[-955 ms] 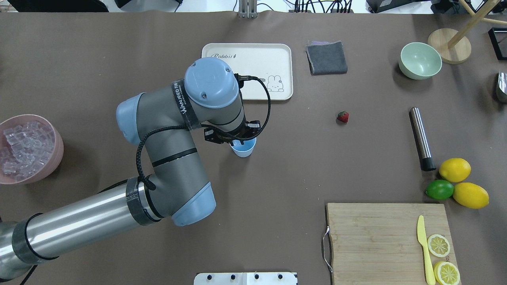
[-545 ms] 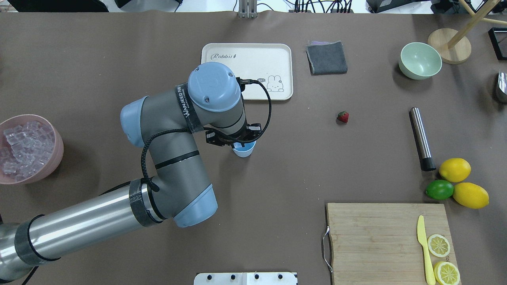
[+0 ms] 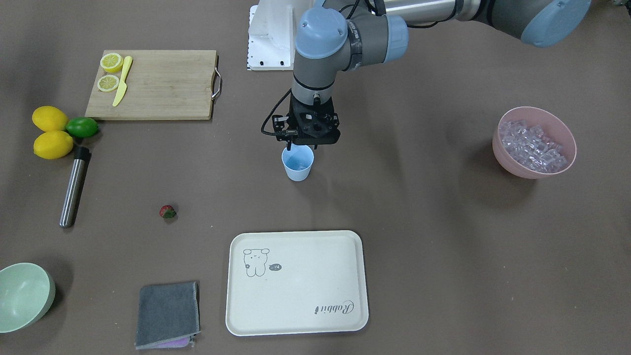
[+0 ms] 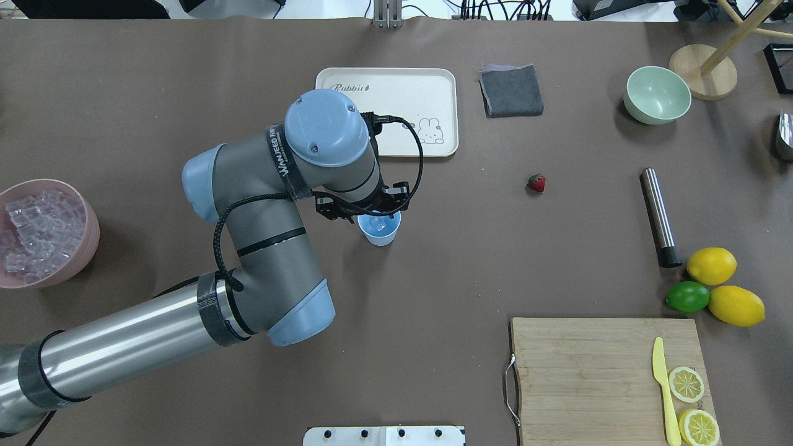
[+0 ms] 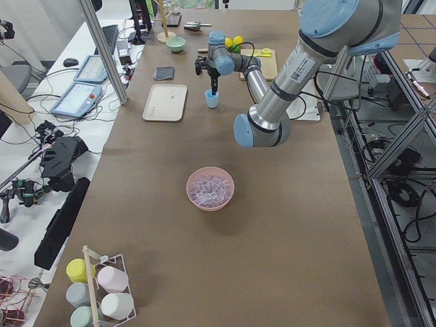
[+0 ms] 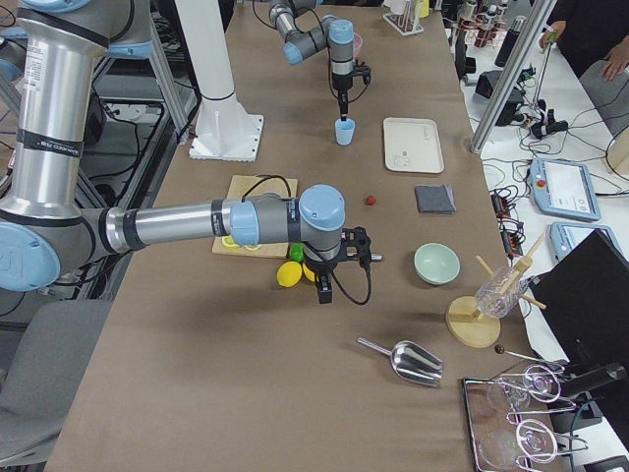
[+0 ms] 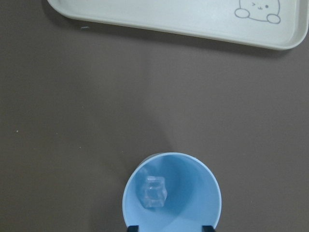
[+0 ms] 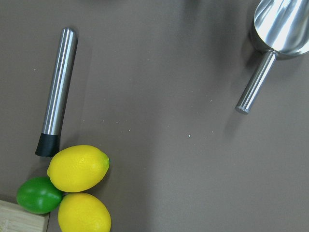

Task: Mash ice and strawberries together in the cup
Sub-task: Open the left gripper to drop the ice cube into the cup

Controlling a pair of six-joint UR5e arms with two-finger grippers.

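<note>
The light-blue cup point(image 4: 379, 231) stands upright mid-table, also in the front view point(image 3: 297, 166). One clear ice cube point(image 7: 153, 192) lies on its bottom. My left gripper point(image 3: 300, 146) hangs just above the cup's rim, open and empty, its fingertips point(image 7: 133, 227) at the wrist view's lower edge. More ice point(image 4: 37, 226) fills the pink bowl point(image 4: 88, 217) at the left. The red strawberry point(image 4: 536, 183) lies alone on the table to the cup's right. My right gripper point(image 6: 326, 285) hovers near the lemons; I cannot tell whether it is open.
A cream tray point(image 4: 347, 124) lies just beyond the cup. A steel muddler point(image 4: 659, 215), two lemons point(image 4: 711, 265) and a lime point(image 4: 687, 297) lie at the right. A cutting board point(image 4: 582, 371) with a knife and lemon slices sits front right. A steel scoop point(image 8: 280, 24) lies nearby.
My left wrist has barely moved above the cup. An ice cube now shows inside the cup, whose inside the gripper partly covered before.
</note>
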